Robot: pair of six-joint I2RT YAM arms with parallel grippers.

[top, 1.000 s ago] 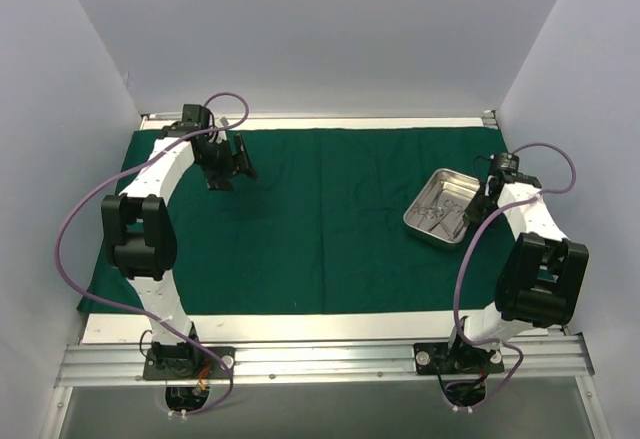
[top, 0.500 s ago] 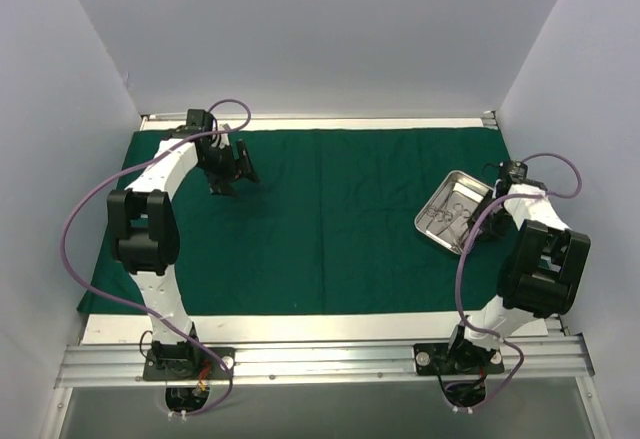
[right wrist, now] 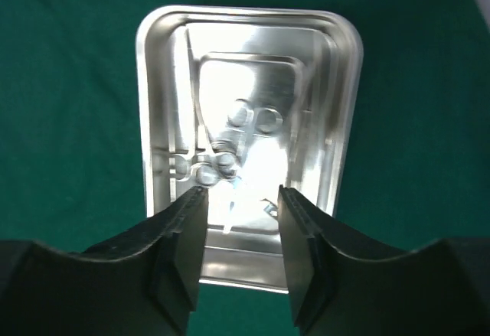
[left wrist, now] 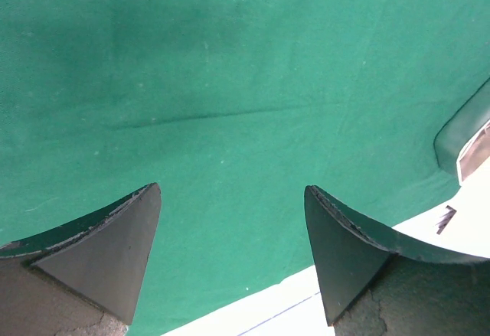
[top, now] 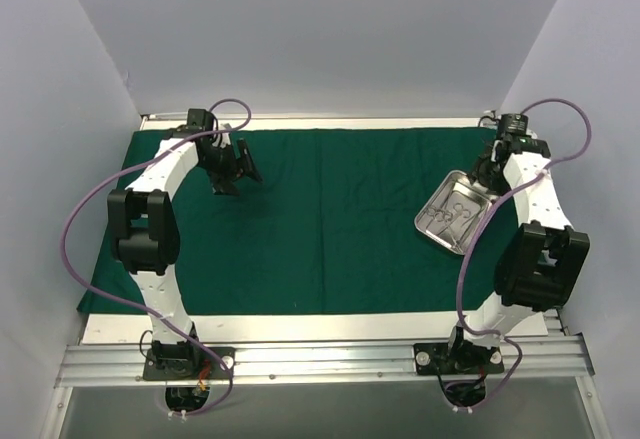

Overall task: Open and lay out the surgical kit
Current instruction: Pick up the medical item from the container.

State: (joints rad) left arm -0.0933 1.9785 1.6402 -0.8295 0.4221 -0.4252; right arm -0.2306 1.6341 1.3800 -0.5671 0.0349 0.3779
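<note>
The dark green drape (top: 330, 219) lies spread flat over the table. The shiny steel tray (top: 452, 212) sits on it at the right, and it fills the right wrist view (right wrist: 153, 106). Thin silver ring-handled instruments (right wrist: 230, 152) lie inside the tray. My right gripper (top: 489, 172) is open above the tray's near end (right wrist: 240, 198), holding nothing. My left gripper (top: 232, 167) is open and empty above the drape's far left part (left wrist: 230, 190).
A white table margin (top: 300, 327) shows in front of the drape and a strip of it shows in the left wrist view (left wrist: 253, 313). A rounded object (left wrist: 467, 125) lies at the right of that view. Grey walls enclose the table on three sides.
My right arm has swung up and toward the far side, and the gripper now hovers over the tray. The tray turned and shifted slightly right between one second ago and now. The left gripper barely moved.
</note>
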